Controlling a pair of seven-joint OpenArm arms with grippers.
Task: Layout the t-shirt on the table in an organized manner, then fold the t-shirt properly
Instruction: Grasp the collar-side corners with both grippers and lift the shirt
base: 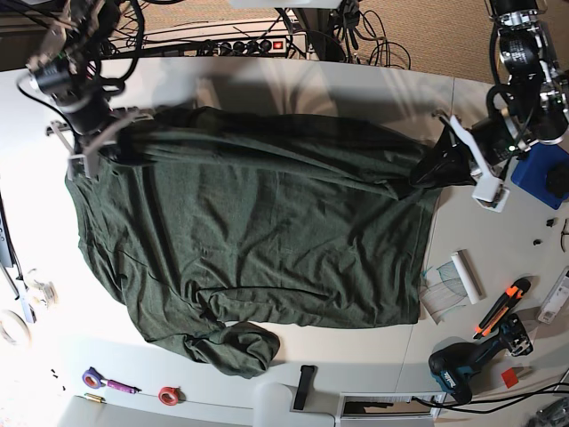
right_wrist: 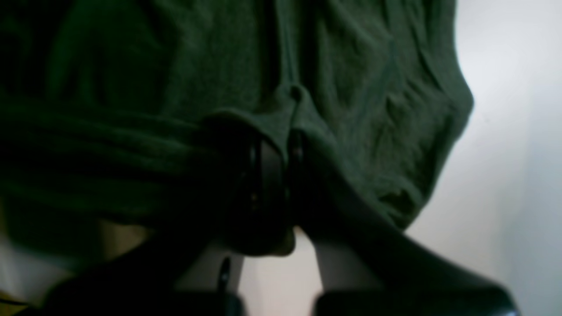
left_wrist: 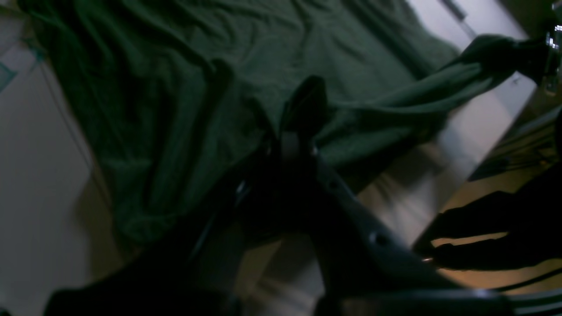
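Looking down from the base view, I see the white table (base: pixel 356 84) carrying the dark green t-shirt (base: pixel 267 240), which covers most of its middle, wrinkled but largely spread out. The shirt's far edge is lifted and stretched between my two arms. Its near edge lies on the table, with one sleeve (base: pixel 238 347) bunched into a lump at the near left of that view. The right tool (base: pixel 105 135), on the left of the base view, is clamped on one far corner of the t-shirt; the right wrist view shows cloth draped over the fingers and pinched between them. The left tool (base: pixel 442 158), on the right of the base view, is closed on the opposite far corner, and its own wrist view shows the dark fingers together on a fold of fabric. Clear of the shirt, toward the near right corner, lies a teal and black drill (base: pixel 467 365), with an orange knife (base: pixel 498 307) just beyond it. A small red tape roll (base: pixel 169 394) sits by the near left edge.
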